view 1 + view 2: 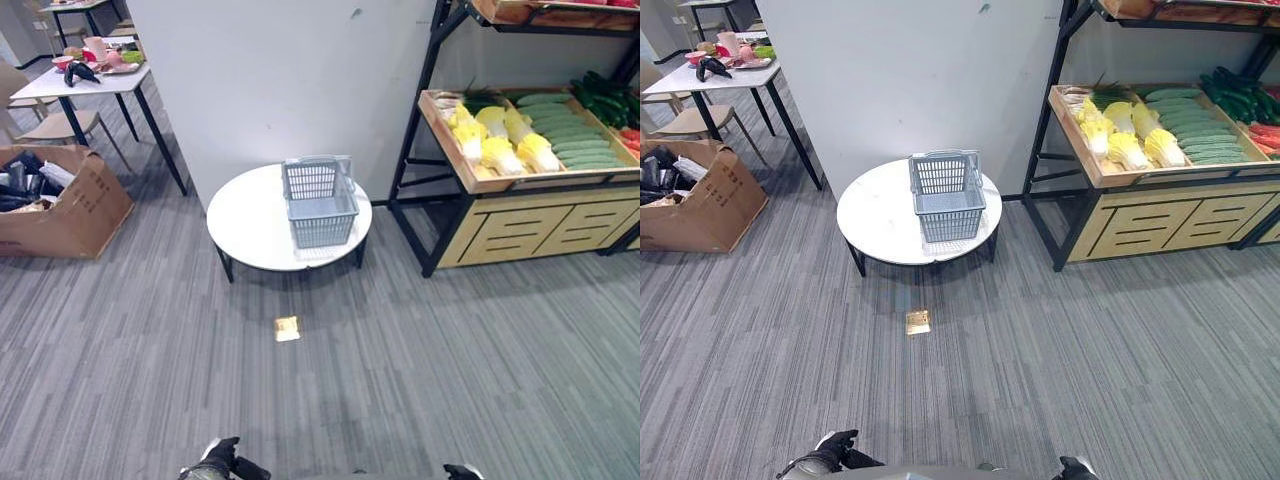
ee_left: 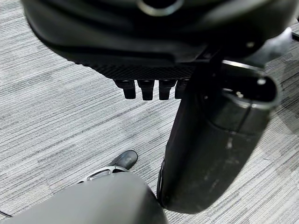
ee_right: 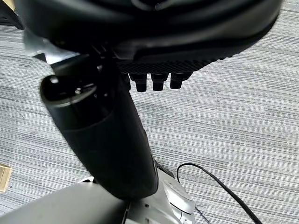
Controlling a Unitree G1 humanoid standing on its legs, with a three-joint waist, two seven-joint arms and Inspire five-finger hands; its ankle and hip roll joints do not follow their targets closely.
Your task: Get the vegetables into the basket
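Two hands hang low over the grey striped carpet floor [image 1: 450, 380]: my left hand [image 2: 149, 56] at seven o'clock and my right hand [image 3: 159, 51] at five o'clock, each with relaxed fingers [image 2: 145, 88] pointing down and holding nothing. Straight ahead at twelve o'clock the pale grey plastic mesh basket [image 1: 319, 201] stands upright on the round white surface [image 1: 250, 225], toward its right half, with nothing in it. The vegetables are well apart from it at two o'clock, on the black-framed wooden shelf [image 1: 500, 183]: yellow-white cabbages [image 1: 500, 138] in the left part of the tray, long green cucumbers [image 1: 570, 130] just beside them on the right. At ten o'clock an open brown cardboard box [image 1: 70, 210] sits on the floor.
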